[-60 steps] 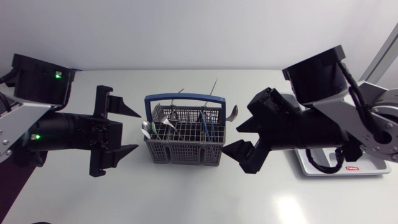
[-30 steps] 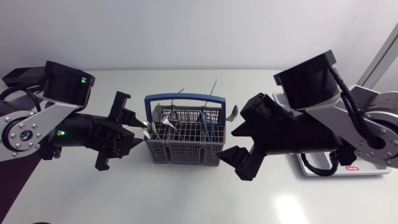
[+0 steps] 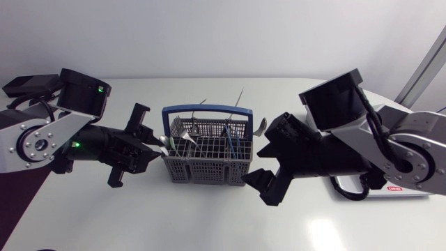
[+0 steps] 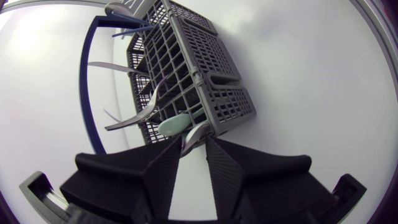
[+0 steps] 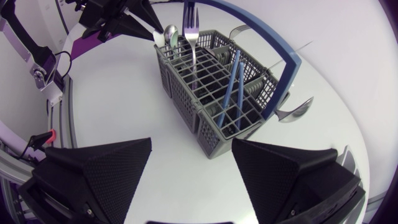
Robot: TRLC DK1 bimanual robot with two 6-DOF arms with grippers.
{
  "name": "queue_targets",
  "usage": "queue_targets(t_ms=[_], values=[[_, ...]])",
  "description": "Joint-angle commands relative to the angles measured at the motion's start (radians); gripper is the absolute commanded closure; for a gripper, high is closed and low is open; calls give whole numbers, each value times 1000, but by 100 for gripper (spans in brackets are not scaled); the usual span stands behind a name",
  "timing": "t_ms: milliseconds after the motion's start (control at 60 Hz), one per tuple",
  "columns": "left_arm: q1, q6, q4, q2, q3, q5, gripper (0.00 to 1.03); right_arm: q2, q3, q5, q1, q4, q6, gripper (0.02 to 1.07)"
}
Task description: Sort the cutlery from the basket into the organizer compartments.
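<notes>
Head view: my left gripper sits at the left end of the basket, a spoon at its tip; whether it grips I cannot tell. The grey basket stands between my arms, cutlery upright inside. My right gripper is released, spread wide, just beside its right end.

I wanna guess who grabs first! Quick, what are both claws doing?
Left gripper: open, narrow, a spoon poking in between.
Right gripper: open, empty.
</notes>
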Motion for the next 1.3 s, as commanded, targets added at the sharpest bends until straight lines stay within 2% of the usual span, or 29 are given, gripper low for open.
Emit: queue_targets(t_ms=[0, 33, 100, 117, 333, 600, 1117, 1283], values=[[0, 39, 5, 16, 26, 18, 76, 13, -27, 5, -11, 15, -14, 14], [0, 42, 2, 18, 24, 25, 79, 13, -27, 5, -13, 15, -14, 14], [0, 62, 5, 18, 23, 38, 100, 13, -30, 5, -14, 15, -17, 14], [0, 63, 5, 18, 23, 39, 100, 13, -30, 4, -14, 15, -17, 14], [6, 62, 45, 33, 12, 48, 100, 16, -36, 4, -14, 26, -19, 14], [6, 66, 31, 15, 43, 44, 100, 23, -38, 4, -16, 29, -20, 14], [-28, 108, -122, -88, 131, -2, 100, -17, -67, -5, -16, 23, -30, 14], [-48, 120, -205, -106, 187, -19, 100, -33, -74, -7, -11, 20, -30, 14]])
